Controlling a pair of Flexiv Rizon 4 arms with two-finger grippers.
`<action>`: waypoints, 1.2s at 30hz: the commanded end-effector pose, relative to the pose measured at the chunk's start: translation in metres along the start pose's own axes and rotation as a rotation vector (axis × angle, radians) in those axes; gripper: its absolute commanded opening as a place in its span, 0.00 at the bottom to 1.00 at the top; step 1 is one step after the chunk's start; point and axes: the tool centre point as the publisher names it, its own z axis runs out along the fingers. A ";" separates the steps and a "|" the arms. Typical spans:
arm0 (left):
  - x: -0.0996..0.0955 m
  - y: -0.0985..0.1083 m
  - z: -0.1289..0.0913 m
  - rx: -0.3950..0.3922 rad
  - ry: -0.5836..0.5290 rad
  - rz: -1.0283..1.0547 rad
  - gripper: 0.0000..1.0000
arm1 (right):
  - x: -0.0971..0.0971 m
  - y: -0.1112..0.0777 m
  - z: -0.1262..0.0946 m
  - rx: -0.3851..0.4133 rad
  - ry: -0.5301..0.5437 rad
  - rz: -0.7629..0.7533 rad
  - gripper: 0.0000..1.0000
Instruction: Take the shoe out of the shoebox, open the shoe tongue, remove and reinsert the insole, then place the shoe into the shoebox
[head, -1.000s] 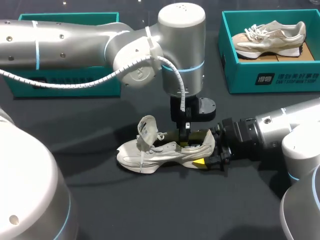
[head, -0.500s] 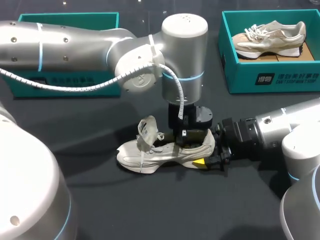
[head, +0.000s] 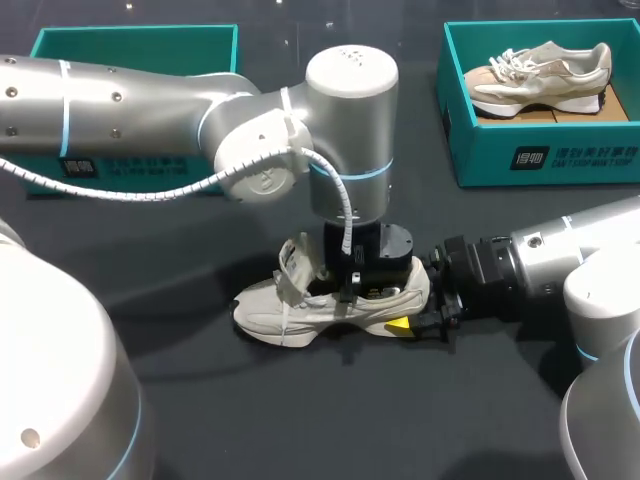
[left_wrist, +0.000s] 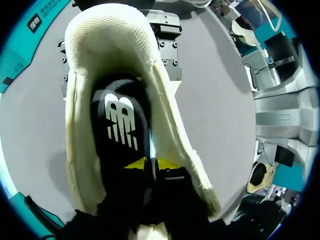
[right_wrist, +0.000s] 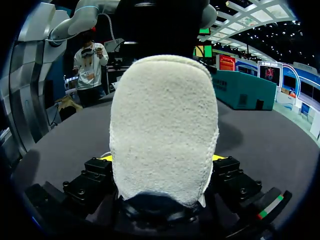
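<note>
On the dark table (head: 300, 420), the right gripper (right_wrist: 162, 160) clamps the shoe (head: 270, 310) at its heel; the left gripper (left_wrist: 151, 164), fingers pressed together inside, apparently reseats the insole (left_wrist: 120, 120), which next needs pressing flat.

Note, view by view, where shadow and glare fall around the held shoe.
Head view: glare on the silver left arm, soft shadow on the table beside the shoe. Left wrist view: insole lit, left gripper shaded. Right wrist view: heel evenly lit.

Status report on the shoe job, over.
Left pincer shut, tips down on insole inside shoe. Right pincer shut on heel. Shoe on table, outside shoebox. No obstruction seen.
</note>
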 end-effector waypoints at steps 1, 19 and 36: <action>0.006 0.001 0.006 0.005 -0.025 -0.002 0.34 | 0.000 -0.001 0.001 0.002 -0.001 0.000 0.00; -0.015 -0.007 0.033 -0.054 -0.224 -0.083 0.38 | 0.000 -0.001 0.001 0.002 -0.001 0.000 0.00; -0.052 0.011 0.026 -0.070 -0.209 -0.206 0.00 | 0.000 -0.001 0.001 0.002 -0.001 0.000 0.00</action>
